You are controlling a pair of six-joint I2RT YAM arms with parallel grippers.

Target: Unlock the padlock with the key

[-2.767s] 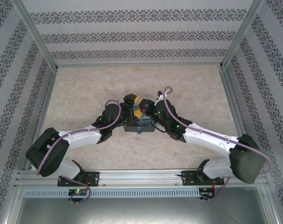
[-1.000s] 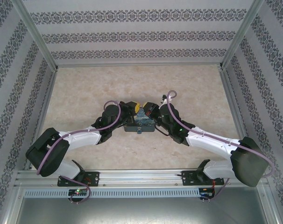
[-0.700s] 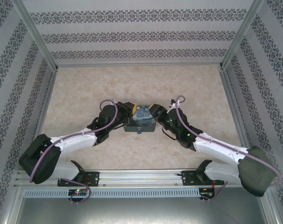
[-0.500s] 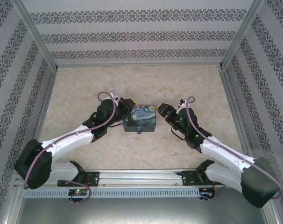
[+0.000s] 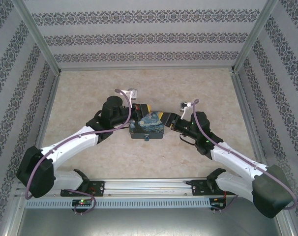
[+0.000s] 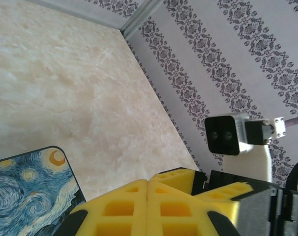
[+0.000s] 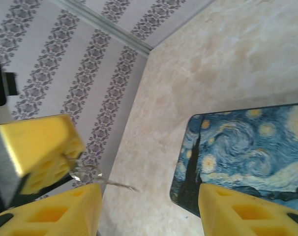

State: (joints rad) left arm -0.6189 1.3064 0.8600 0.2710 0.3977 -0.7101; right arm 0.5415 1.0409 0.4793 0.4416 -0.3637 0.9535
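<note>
Left claw (image 6: pixel 148 187): we note its yellow pads pressed fully together on the key, above the middle of the box's far edge.
Key (image 7: pixel 120 186): a thin grey sliver with a small wire loop. It juts from the left claw's tip toward the right claw, in the air above the box.
Right claw (image 7: pixel 149 196): pads apart, roughly half wide, empty; we see the box's corner between them.
Padlock (image 5: pixel 146 139): small and blue, on the box's near face, nearer the bases than both claws and untouched.
Box (image 5: pixel 148 125): dark with a swirly blue-yellow lid, lying between the claws.
Table (image 5: pixel 90 93): beige, marbled.
</note>
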